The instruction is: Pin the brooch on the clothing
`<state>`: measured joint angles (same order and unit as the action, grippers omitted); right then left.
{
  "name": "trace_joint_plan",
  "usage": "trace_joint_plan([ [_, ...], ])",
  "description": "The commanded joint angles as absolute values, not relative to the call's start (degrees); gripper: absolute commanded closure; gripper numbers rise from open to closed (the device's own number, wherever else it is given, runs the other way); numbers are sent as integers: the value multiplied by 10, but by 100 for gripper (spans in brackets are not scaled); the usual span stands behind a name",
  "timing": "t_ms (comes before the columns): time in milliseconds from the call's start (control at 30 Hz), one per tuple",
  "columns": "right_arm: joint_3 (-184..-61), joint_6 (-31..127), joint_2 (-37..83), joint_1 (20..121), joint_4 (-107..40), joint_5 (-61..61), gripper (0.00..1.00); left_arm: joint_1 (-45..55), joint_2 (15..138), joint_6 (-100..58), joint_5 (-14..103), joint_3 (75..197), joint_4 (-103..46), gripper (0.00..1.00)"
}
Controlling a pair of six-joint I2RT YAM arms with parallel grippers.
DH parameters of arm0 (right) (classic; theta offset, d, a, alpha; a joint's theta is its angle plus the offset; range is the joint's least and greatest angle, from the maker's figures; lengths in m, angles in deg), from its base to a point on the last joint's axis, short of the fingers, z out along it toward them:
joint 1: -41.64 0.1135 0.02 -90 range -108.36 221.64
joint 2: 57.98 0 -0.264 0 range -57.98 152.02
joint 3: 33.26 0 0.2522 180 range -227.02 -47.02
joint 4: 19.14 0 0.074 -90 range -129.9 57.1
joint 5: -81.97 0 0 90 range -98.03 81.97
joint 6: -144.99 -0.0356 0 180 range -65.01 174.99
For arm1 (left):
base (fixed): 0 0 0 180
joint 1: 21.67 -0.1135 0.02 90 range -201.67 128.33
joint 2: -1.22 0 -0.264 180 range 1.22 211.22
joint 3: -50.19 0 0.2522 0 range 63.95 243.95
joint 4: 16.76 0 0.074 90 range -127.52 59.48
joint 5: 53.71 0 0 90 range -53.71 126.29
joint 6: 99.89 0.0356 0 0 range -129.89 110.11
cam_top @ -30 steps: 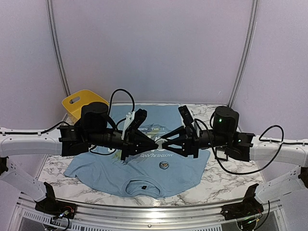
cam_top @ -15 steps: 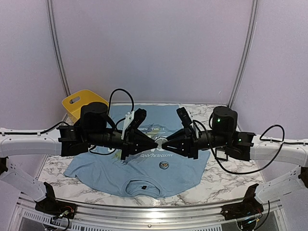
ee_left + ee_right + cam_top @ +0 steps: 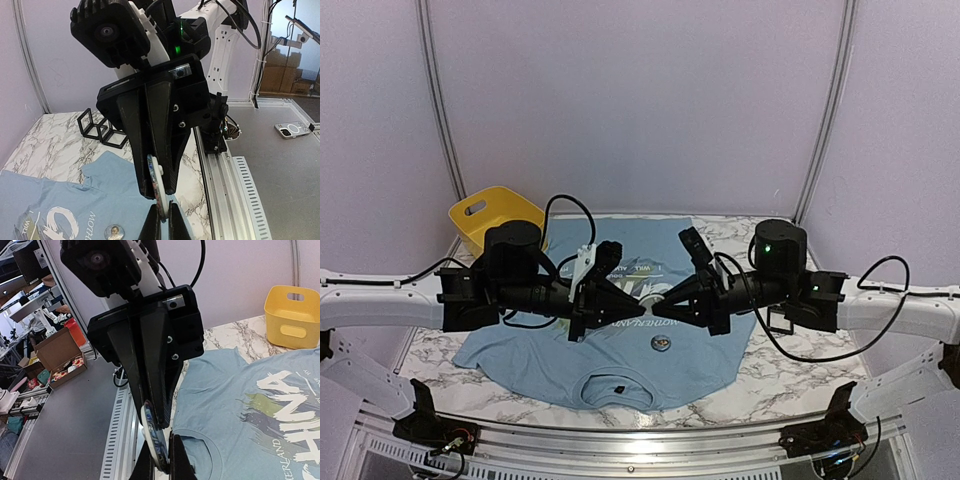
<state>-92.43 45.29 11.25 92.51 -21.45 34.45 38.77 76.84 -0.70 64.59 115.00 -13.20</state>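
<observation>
The light blue T-shirt (image 3: 610, 365) lies flat on the marble table, its white lettering under the arms. Above it my two grippers meet tip to tip in the air. Between them a round brooch (image 3: 647, 297) stands edge-on, with a blue patterned face and a white back. My left gripper (image 3: 638, 297) is shut on its lower edge (image 3: 164, 207), and the brooch (image 3: 155, 182) rises from those fingers. My right gripper (image 3: 657, 297) is shut on the same brooch (image 3: 154, 438) from the opposite side (image 3: 161, 442). The shirt (image 3: 235, 405) spreads below.
A second round badge with a portrait (image 3: 661, 343) lies on the shirt (image 3: 55, 200) just below the grippers. A yellow basket (image 3: 485, 215) stands at the back left. Small black wire frames (image 3: 100, 130) sit on the marble at the right side.
My right gripper's fingers have gone from spread to shut on the brooch that the left gripper holds. Both arms have sunk slightly.
</observation>
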Motion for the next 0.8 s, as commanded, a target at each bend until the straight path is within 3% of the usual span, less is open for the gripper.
trace_joint_plan([
  [0,-956,437,130,922,-204,298,100,423,760,51,696,1146,-119,100],
  [467,-994,463,173,933,-255,280,93,434,763,72,679,1148,-119,100],
  [533,-994,470,173,933,-268,287,87,434,752,78,647,1139,-119,100],
  [767,-961,525,124,938,-304,333,51,405,741,70,554,1134,-131,100],
])
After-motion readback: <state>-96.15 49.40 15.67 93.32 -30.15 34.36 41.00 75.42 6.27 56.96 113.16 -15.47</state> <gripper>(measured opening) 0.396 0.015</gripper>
